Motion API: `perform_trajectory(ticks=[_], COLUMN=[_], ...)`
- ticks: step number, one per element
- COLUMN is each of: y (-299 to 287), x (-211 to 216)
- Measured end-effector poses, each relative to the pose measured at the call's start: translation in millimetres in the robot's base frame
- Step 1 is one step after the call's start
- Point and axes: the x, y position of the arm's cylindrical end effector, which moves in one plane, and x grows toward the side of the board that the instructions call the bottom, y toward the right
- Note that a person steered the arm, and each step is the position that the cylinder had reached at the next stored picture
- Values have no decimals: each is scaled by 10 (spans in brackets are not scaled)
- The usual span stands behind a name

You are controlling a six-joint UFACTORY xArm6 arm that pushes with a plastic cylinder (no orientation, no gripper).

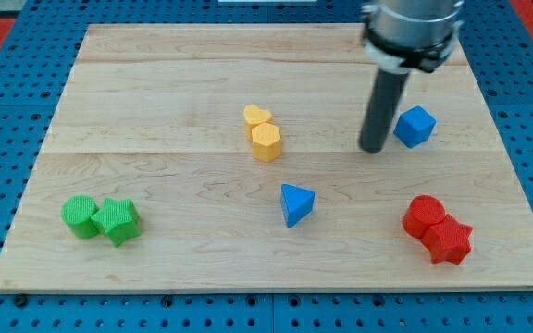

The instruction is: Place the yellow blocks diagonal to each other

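Two yellow blocks sit touching near the board's middle: a yellow heart (257,117) and, just below and right of it, a yellow hexagon (266,141). My tip (373,148) rests on the wooden board (155,83), well to the right of the yellow blocks. It stands just left of a blue cube (415,126), close to it; contact cannot be told.
A blue triangle (295,203) lies below and right of the yellow pair. A green cylinder (81,216) and green star (117,221) touch at lower left. Two red blocks touch at lower right: a red cylinder (424,215) and a red star (449,240). Blue pegboard (7,139) surrounds the board.
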Motion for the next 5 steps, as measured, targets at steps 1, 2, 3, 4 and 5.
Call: perform_trajectory(ticks=[1,2,3,4,5], y=[-422,-426,-426,-426,-426], x=[172,172,-62,-382,-393])
